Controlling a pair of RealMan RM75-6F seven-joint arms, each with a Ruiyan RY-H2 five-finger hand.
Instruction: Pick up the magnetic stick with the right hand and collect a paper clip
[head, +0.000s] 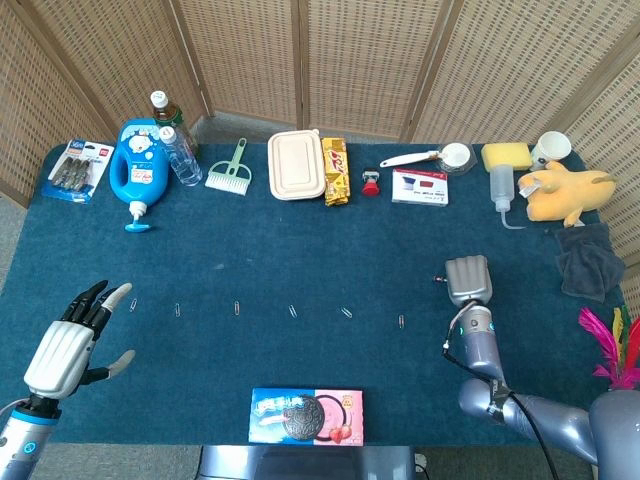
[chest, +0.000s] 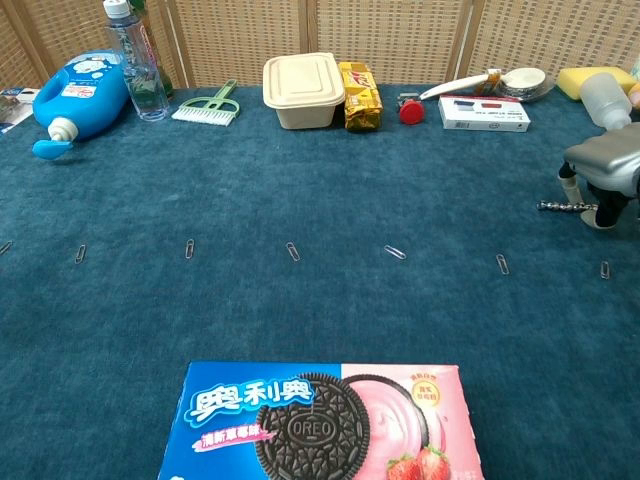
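right hand (head: 468, 281): over the right part of the tabletop (head: 300, 225), palm down, fingers curled onto the magnetic stick (chest: 562, 206); chest view shows fingertips (chest: 606, 212) at the stick's end, looks pinched but grip partly hidden
magnetic stick: thin, lying about level, low over the cloth, tip pointing left out of the right hand, right side of tabletop, behind the clip row
paper clips: row across the middle, parallel to the front edge; nearest clip (chest: 502, 264) lies front-left of the stick tip, apart from it; another clip (chest: 604, 269) under/front of the right hand; more at (chest: 395, 252), (chest: 293, 251), (chest: 189, 248), (chest: 81, 253)
left hand (head: 75, 335): near front left corner, held above the tabletop, fingers spread apart, holding nothing
cookie box (head: 306, 416): front edge, centre, flat
back edge, left to right: blue detergent bottle (head: 137, 170), clear bottle (head: 181, 155), green brush (head: 230, 171), beige lidded box (head: 295, 164), yellow snack pack (head: 335, 172), red knob (head: 370, 183), white card box (head: 420, 186), ladle (head: 430, 157), yellow sponge (head: 506, 154), squeeze bottle (head: 502, 186), white cup (head: 550, 148)
back left corner: blister pack (head: 77, 170)
right edge: yellow plush toy (head: 562, 192), dark cloth (head: 590, 260), feathers (head: 612, 340)
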